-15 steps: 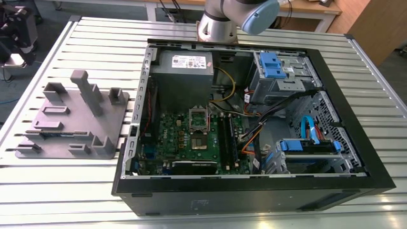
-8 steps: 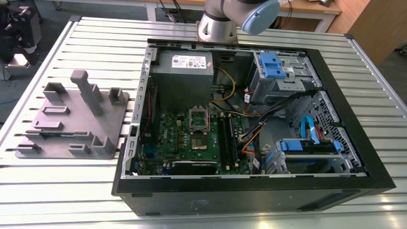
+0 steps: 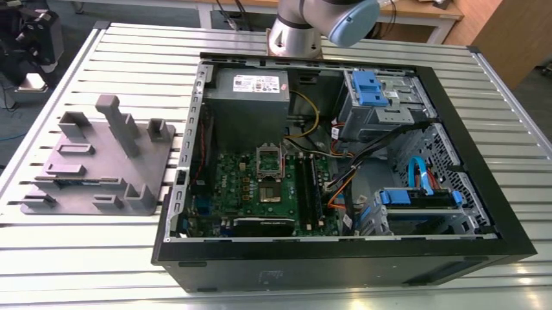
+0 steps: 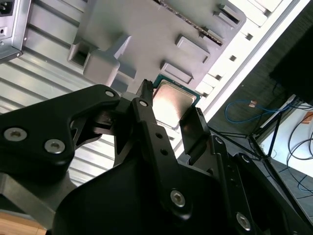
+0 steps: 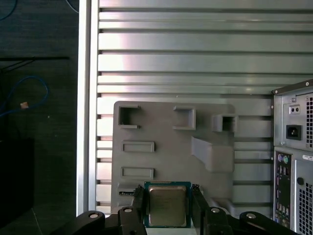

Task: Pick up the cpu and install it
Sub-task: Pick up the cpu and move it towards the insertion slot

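Note:
The cpu [image 5: 167, 208] is a thin square chip with a pale silver top and a green edge. My gripper [image 5: 167, 196] is shut on it, a black finger [image 5: 139, 201] pressing each side. It hangs well above the grey plastic fixture [image 5: 166, 132], near one edge of it. In the second wrist view the cpu [image 4: 172, 100] sits between the gripper's [image 4: 168, 115] fingertips with the fixture [image 4: 146, 29] behind it. In the exterior view the fixture [image 3: 95, 161] lies at the left, and the motherboard's metal-framed socket [image 3: 270, 161] stands open inside the computer case [image 3: 345, 252].
The open black case lies on a ribbed metal table [image 3: 129, 58], and its rear panel [image 5: 293, 147] is beside the fixture. The arm's joint [image 3: 332, 19] rises behind the case. Drive bays with blue clips [image 3: 371, 90] and cables fill the case's right half. A dark floor with blue cable [image 5: 29, 98] lies past the table edge.

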`<action>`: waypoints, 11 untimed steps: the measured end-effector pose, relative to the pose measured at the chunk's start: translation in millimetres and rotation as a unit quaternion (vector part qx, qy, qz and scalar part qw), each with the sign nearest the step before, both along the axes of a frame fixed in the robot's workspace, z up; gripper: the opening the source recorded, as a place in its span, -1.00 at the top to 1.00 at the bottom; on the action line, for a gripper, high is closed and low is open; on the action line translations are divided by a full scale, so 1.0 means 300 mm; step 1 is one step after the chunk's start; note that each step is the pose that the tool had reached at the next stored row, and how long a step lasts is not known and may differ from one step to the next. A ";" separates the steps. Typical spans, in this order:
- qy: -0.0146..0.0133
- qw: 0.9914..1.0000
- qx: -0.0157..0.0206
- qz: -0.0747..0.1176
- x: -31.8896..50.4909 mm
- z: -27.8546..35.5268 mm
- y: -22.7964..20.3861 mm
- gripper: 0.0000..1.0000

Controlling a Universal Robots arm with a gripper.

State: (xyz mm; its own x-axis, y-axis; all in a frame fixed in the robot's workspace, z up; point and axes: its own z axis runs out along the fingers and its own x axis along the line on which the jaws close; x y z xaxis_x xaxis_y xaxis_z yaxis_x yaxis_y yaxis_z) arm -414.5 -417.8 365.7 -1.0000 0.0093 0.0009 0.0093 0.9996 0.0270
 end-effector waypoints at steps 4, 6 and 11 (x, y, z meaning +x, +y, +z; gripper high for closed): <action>0.000 1.000 0.000 0.000 0.012 0.000 0.000 0.06; 0.000 1.000 0.000 0.000 0.020 0.000 0.000 0.06; 0.000 1.000 0.000 0.000 0.043 0.000 0.000 0.06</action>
State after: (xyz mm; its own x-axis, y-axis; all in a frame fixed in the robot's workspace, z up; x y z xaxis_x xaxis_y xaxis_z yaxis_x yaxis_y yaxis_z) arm -401.7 -417.8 365.7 -1.0000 0.0093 0.0011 0.0093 0.9996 0.0269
